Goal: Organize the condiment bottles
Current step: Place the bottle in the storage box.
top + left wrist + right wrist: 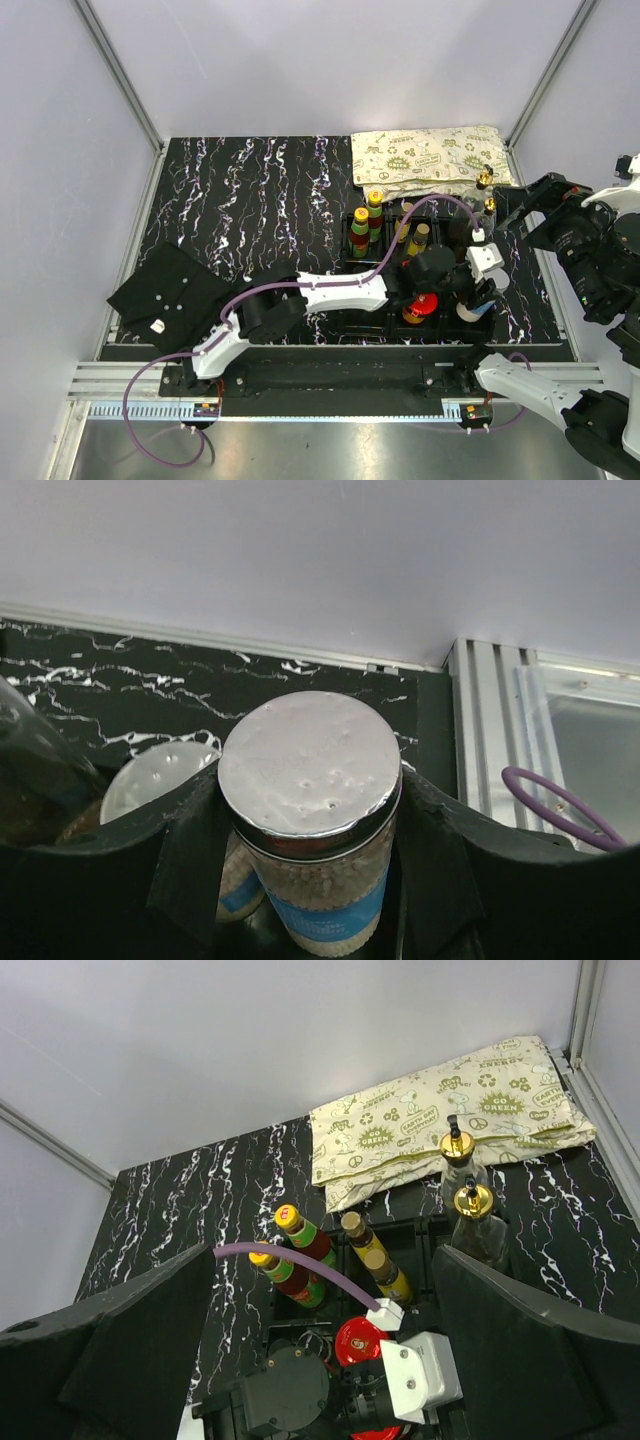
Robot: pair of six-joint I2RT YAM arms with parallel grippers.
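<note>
Your left jaws [310, 855] are closed partway around a grey-lidded shaker [310, 760], one finger pressed to each side of its glass body just under the lid. You have it at the near right part of the black tray [370, 322]; whether its base rests in a compartment you cannot tell. A second grey-lidded shaker [150, 780] stands just beside it. Your right jaws [325, 1355] are spread wide with nothing between them, hanging high above the tray. Below them, slim yellow-capped sauces [290, 1222] stand upright in the tray's far left compartments, a red-lidded jar [360, 1340] sits near the left wrist, and two gold-spouted glass bottles [456, 1150] stand at the far right, near the printed cloth [440, 1110] on the marbled surface [250, 200]
</note>
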